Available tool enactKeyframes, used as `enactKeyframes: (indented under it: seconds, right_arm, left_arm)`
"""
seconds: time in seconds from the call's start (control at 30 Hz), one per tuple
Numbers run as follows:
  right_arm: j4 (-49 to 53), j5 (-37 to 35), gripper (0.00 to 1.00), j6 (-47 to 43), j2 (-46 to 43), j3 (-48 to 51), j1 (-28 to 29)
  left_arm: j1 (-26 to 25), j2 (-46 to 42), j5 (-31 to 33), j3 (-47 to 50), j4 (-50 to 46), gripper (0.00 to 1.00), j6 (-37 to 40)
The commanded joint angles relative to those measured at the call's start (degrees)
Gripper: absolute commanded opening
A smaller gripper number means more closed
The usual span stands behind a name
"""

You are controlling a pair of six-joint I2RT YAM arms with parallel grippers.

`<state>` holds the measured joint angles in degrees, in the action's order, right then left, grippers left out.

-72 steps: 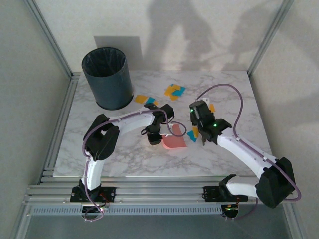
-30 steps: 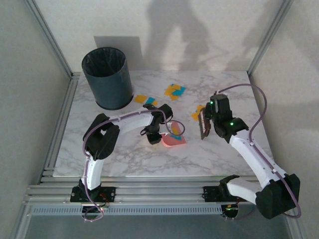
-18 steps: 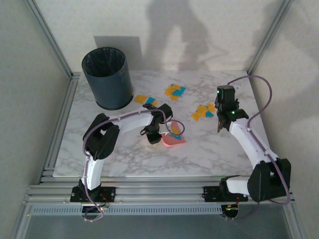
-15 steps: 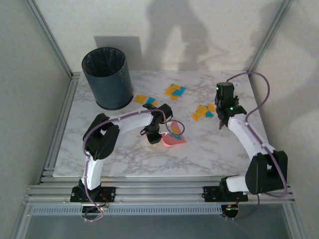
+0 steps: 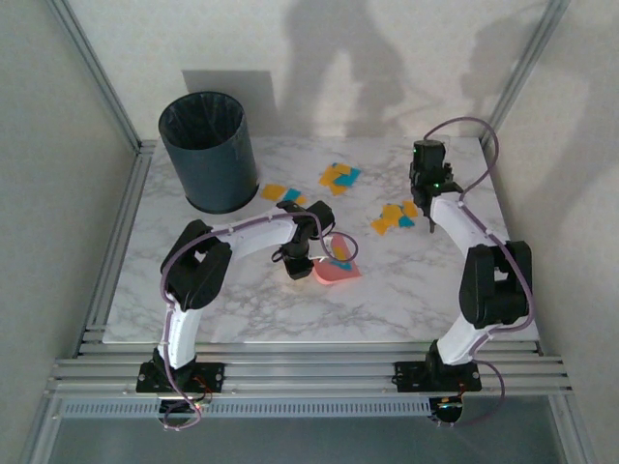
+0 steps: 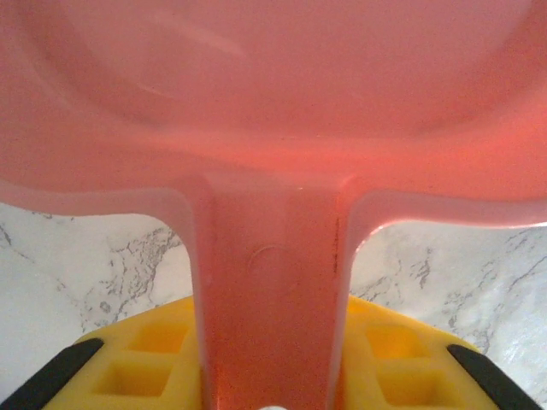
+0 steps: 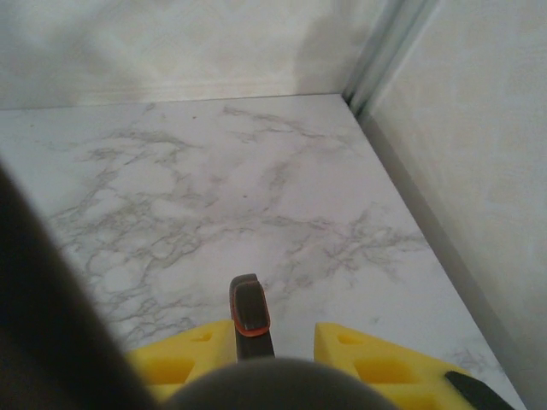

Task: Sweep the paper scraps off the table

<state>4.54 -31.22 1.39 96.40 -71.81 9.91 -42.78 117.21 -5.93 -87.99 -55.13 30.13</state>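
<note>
Scraps [image 5: 338, 177] are spread over the table [image 5: 232, 309] in a few orange-and-teal bunches. One bunch is seen toward the far middle, a couple of bits lie just beside the bin [image 5: 208, 150], and another bunch lies on the right half. A few are already sat in the dustpan [image 5: 334, 275] near the table's centre, so it's not cleared yet, tbh.

The dustpan is stretched out to the right of the left gripper [image 6: 269, 376]. Its handle is clamped between that gripper's yellow fingers, which are closed tight on it.

Over on the right, the arm is reached out along the right side of the table, next to the right-hand bunch. A dark handle [image 7: 248, 309] with an orange rim is pinched in the right gripper [image 7: 272, 352], with the far right corner of the table seen beyond it. What's on the other end of that handle can't really be made out.
</note>
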Motion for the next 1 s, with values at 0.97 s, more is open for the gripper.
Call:
enactKeyframes:
  seconds: [0.97]
  right_arm:
    - [-2.05, 26.58, 0.00, -5.19, -9.56, 10.77, 2.56]
  left_arm:
    - [0.77, 2.21, 1.36, -1.79, -4.50, 0.00, -1.56]
